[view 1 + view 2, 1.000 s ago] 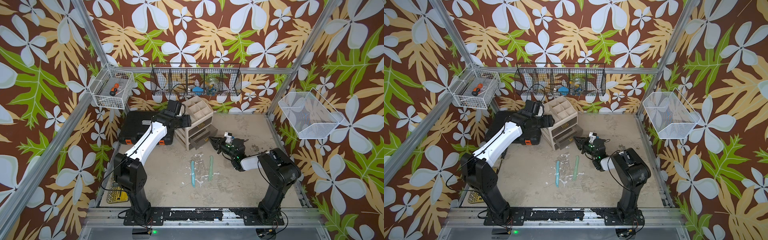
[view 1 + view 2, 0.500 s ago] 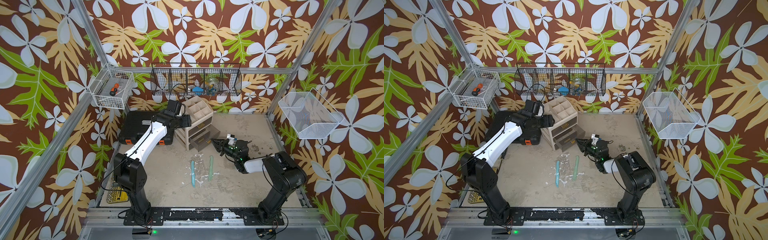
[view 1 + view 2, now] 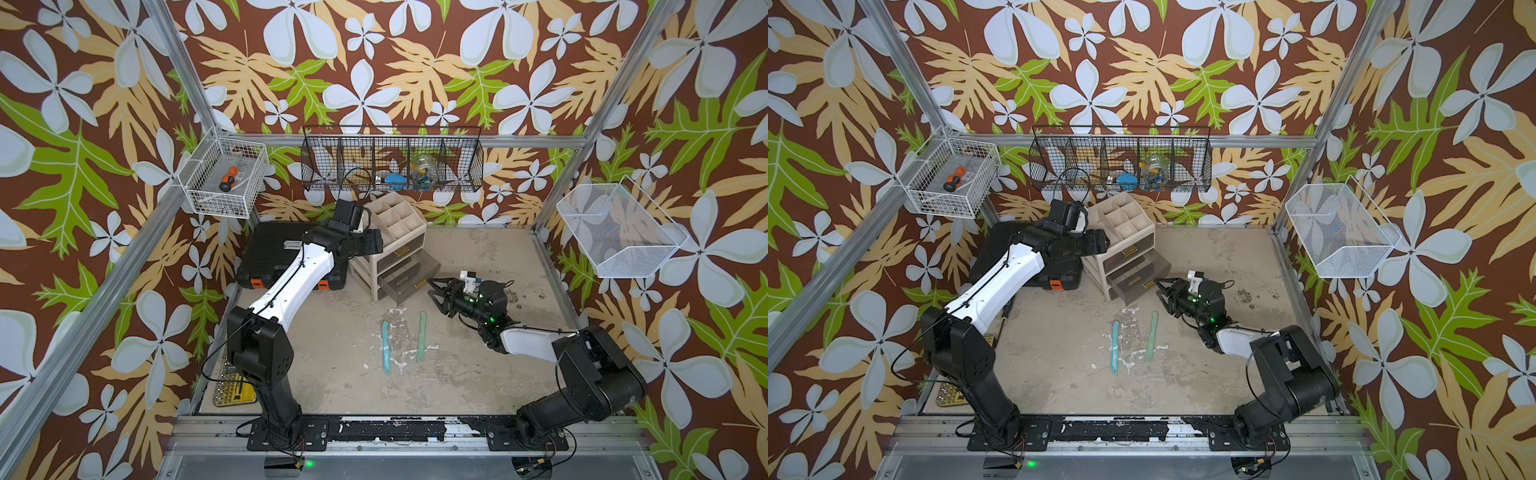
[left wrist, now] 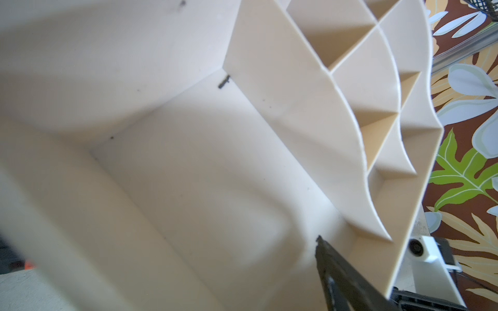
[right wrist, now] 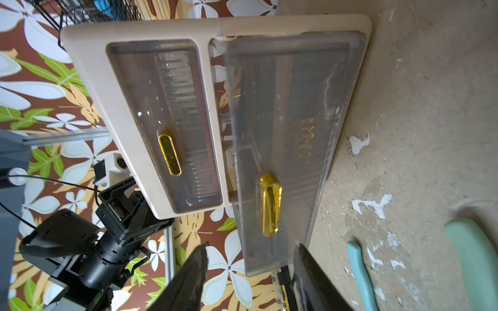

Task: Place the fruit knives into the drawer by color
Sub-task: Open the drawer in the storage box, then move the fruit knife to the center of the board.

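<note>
Two fruit knives lie side by side on the floor in both top views: a light blue one [image 3: 386, 347] [image 3: 1114, 347] and a mint green one [image 3: 422, 336] [image 3: 1152, 336]. In the right wrist view both the blue knife [image 5: 361, 274] and the green knife [image 5: 474, 255] show. The beige drawer unit [image 3: 409, 232] has its lower drawer [image 3: 411, 276] [image 5: 291, 134] pulled out. My right gripper [image 3: 432, 289] [image 3: 1159, 288] [image 5: 250, 247] is open, just off the drawer's amber handle [image 5: 270, 204]. My left gripper [image 3: 376, 243] [image 3: 1100, 243] is at the unit's top rim. Only one of its fingers [image 4: 331, 258] shows.
A black tool case [image 3: 282, 257] sits left of the unit. A white wire basket [image 3: 199, 203] holds an orange-and-black screwdriver [image 3: 227, 183]. A black wire shelf [image 3: 392, 137] hangs behind, a white mesh basket [image 3: 619, 257] at the right wall, a yellow bit set [image 3: 235, 388] front left.
My right arm drew back to the right and the lower drawer slid further out. The right jaws then opened off the handle. The left arm and both knives stayed put.
</note>
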